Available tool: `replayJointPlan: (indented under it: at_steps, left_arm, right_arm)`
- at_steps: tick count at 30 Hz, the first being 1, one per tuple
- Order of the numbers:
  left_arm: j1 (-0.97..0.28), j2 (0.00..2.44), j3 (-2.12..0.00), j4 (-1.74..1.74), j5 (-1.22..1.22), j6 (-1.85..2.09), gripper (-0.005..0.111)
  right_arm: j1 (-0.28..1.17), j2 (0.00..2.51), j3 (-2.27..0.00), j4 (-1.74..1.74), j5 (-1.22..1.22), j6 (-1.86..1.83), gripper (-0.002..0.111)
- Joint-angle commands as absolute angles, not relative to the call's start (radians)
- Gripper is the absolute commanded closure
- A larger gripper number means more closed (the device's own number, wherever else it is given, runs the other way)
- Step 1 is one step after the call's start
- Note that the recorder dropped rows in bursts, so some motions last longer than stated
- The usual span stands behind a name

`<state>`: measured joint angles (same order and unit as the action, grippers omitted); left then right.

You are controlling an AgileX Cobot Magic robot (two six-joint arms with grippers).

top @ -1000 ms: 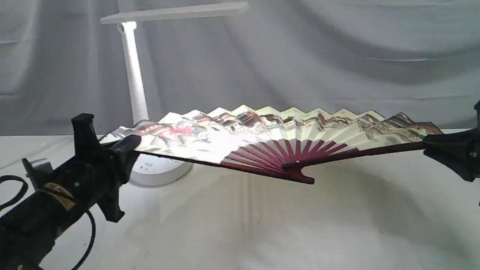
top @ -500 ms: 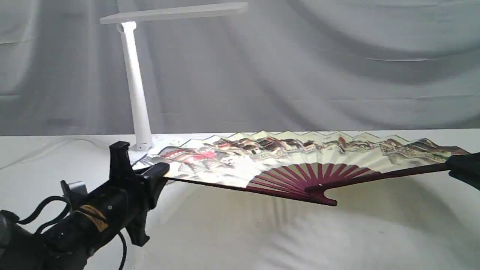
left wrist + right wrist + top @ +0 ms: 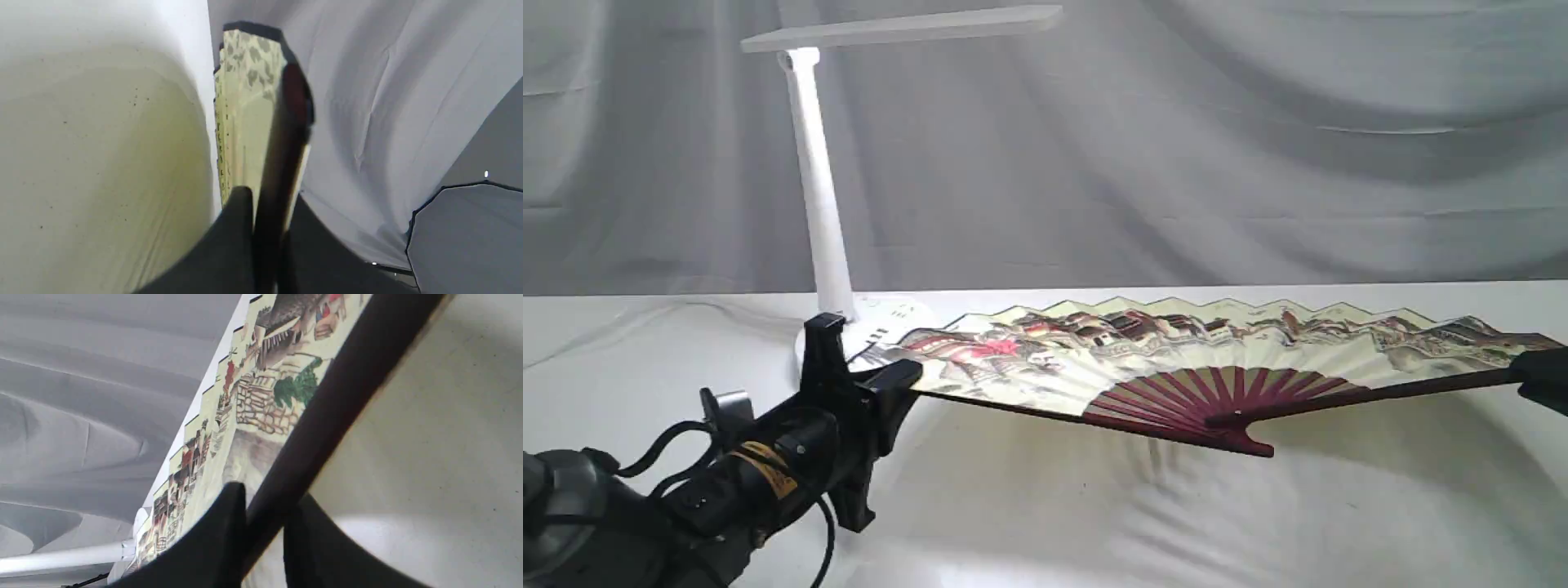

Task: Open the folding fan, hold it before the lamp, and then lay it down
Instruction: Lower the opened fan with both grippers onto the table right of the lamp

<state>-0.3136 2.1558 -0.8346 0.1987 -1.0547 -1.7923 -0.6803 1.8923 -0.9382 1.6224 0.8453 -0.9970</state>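
Note:
The folding fan (image 3: 1176, 351) is spread wide and lies almost flat, low over the table, painted side up. My left gripper (image 3: 892, 385) is shut on the fan's left outer rib, close to the lamp's round base. At the view's right edge my right gripper (image 3: 1535, 371) is shut on the right outer rib. The white lamp (image 3: 821, 188) stands behind the fan's left end, its bar head high above. In the left wrist view the fan (image 3: 249, 102) runs edge-on out of the left gripper (image 3: 265, 200). The right wrist view shows the painted fan (image 3: 253, 404) and its dark rib clamped in the right gripper (image 3: 265, 506).
A white cloth covers the table (image 3: 1094, 523), with the fan's shadow on it below the pivot. A grey draped backdrop (image 3: 1258, 147) hangs behind. A black cable (image 3: 827, 531) loops under the left arm.
Both grippers have carried the open fan down from in front of the lamp to just above the table. It has also shifted right, uncovering the lamp's base.

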Motion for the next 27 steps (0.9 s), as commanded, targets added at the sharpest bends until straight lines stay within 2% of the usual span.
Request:
replayJointPlan:
  at_steps: [1,4,8,13,17,27]
  left_arm:
    - [-0.315,2.154,-0.846,0.128,-1.089,-1.810,0.107]
    - [-0.328,2.154,-0.846,0.115,-1.087,-1.810,0.106]
    - [-0.331,2.154,-0.846,0.111,-1.087,-1.810,0.099]
    - [-0.331,2.154,-0.857,0.123,-1.087,-1.806,0.088]
    - [-0.331,2.154,-0.858,0.123,-1.087,-1.798,0.085]
    - [-0.331,2.154,-0.858,0.170,-1.067,-1.795,0.084]
  right_arm:
    - [-0.697,1.893,-0.938,1.610,0.744,-1.051,0.108]
    - [-0.697,1.893,-0.938,1.607,0.750,-1.044,0.108]
    - [-0.697,1.893,-0.938,1.598,0.744,-1.047,0.108]
    - [-0.697,1.893,-0.938,1.598,0.718,-1.047,0.094]
    - [-0.697,1.893,-0.938,1.603,0.718,-1.050,0.084]
    - [-0.697,1.893,-0.938,1.622,0.692,-1.073,0.083]
